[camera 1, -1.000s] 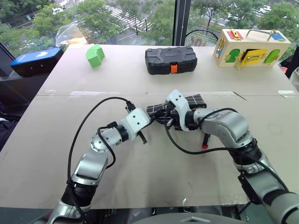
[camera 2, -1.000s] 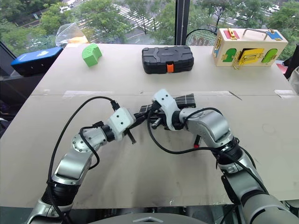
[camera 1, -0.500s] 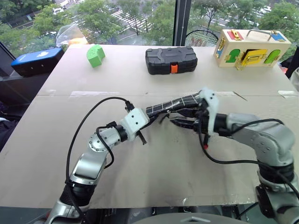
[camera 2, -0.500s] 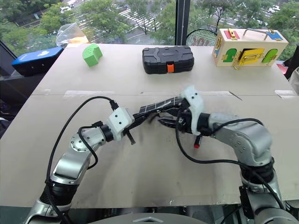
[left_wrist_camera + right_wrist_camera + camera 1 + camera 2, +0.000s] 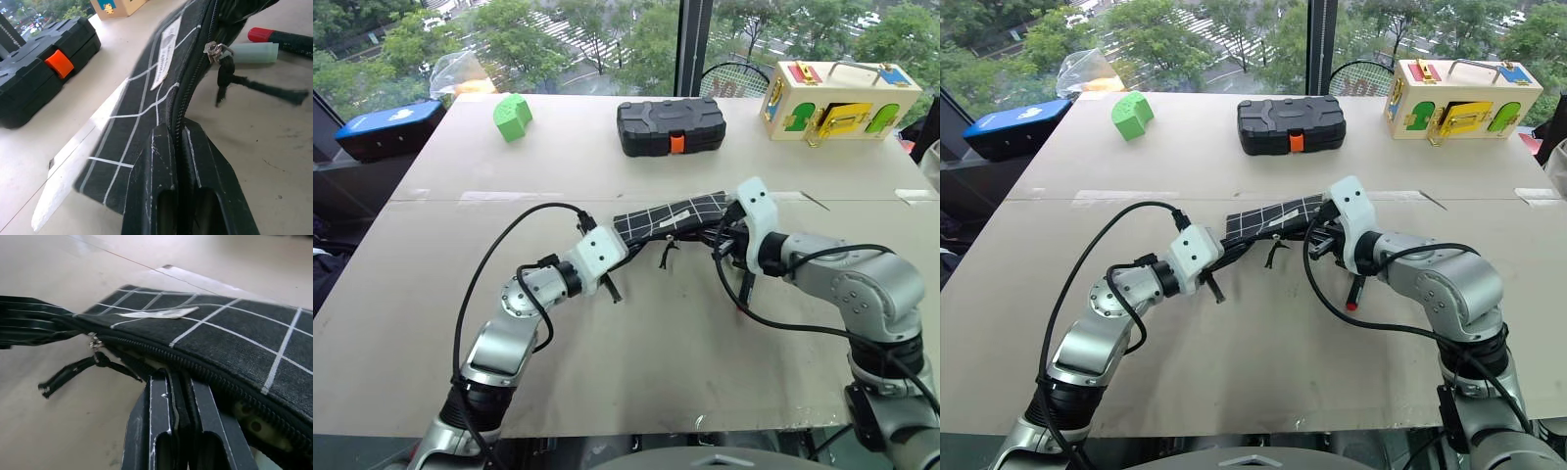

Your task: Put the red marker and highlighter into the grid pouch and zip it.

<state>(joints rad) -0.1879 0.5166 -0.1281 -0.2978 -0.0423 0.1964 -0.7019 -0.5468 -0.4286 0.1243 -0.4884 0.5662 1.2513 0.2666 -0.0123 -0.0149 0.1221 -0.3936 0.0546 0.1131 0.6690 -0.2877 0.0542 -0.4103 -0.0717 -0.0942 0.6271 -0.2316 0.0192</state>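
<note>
The grid pouch [image 5: 671,215], black with white lines, hangs just above the table, stretched between my two grippers. My left gripper [image 5: 620,239] is shut on its left end at the zipper edge [image 5: 188,93]. My right gripper [image 5: 723,238] is shut on the right end, where pale lining [image 5: 250,417] shows. The zipper pull [image 5: 215,49] sits partway along, its cord dangling [image 5: 664,256]. The red marker [image 5: 744,294] lies on the table under my right wrist, red cap [image 5: 261,34] toward me. The pale green highlighter [image 5: 252,52] lies beside it.
At the far side of the table stand a black hard case with an orange latch [image 5: 671,125], a green block [image 5: 513,116] and a wooden latch box [image 5: 839,101]. A blue device [image 5: 389,125] sits off the table's far left corner.
My right gripper slid to the right along the pouch, away from the left gripper, and shut on the pouch's right end. The pouch now stretches out between both. The left arm stayed put.
</note>
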